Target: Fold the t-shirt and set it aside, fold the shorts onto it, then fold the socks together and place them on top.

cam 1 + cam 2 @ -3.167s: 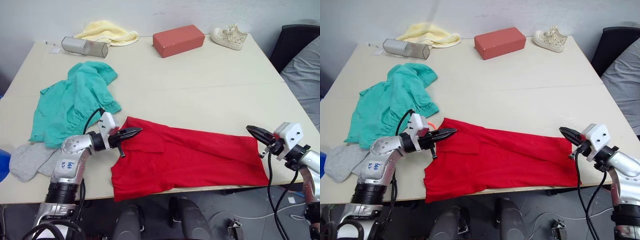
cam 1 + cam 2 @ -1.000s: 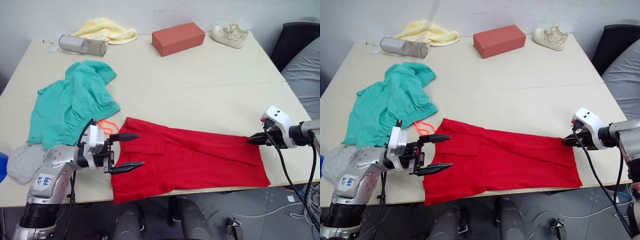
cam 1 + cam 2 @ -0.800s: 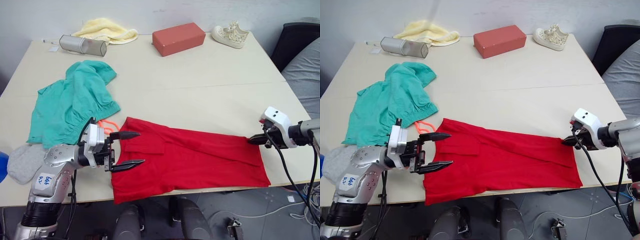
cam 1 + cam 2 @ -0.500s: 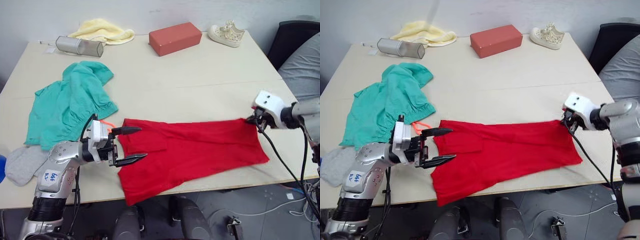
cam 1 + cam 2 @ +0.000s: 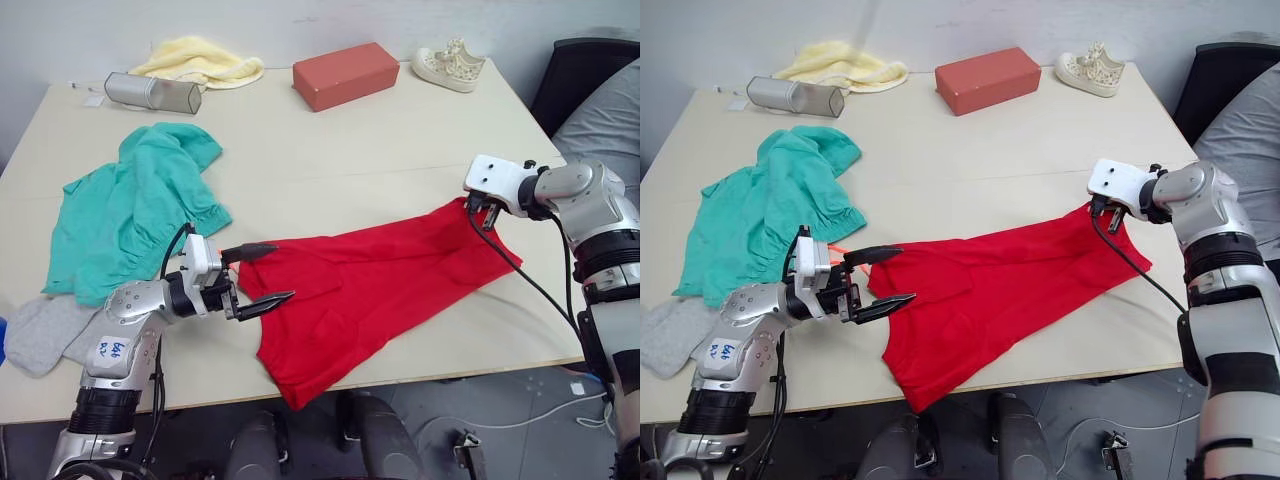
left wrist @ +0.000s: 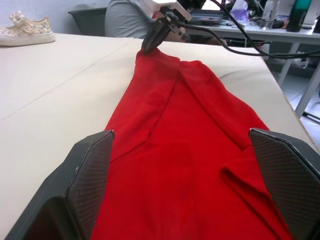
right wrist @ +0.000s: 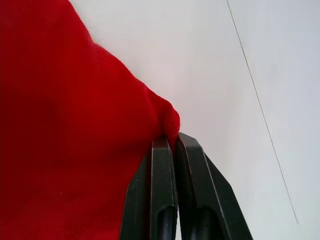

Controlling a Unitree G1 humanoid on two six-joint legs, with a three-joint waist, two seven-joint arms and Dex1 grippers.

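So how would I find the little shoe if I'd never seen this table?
Look at the big cream table and go to its far edge, the robot's right-hand corner. Beside the red box there lies the shoe. It is cream with laces.

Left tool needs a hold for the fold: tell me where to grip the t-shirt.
Grip the t-shirt at its near-left edge, coming in level from the robot's left. The open left tool hovers above that flat edge, and the right tool pinches the far corner, so the cloth runs between them.
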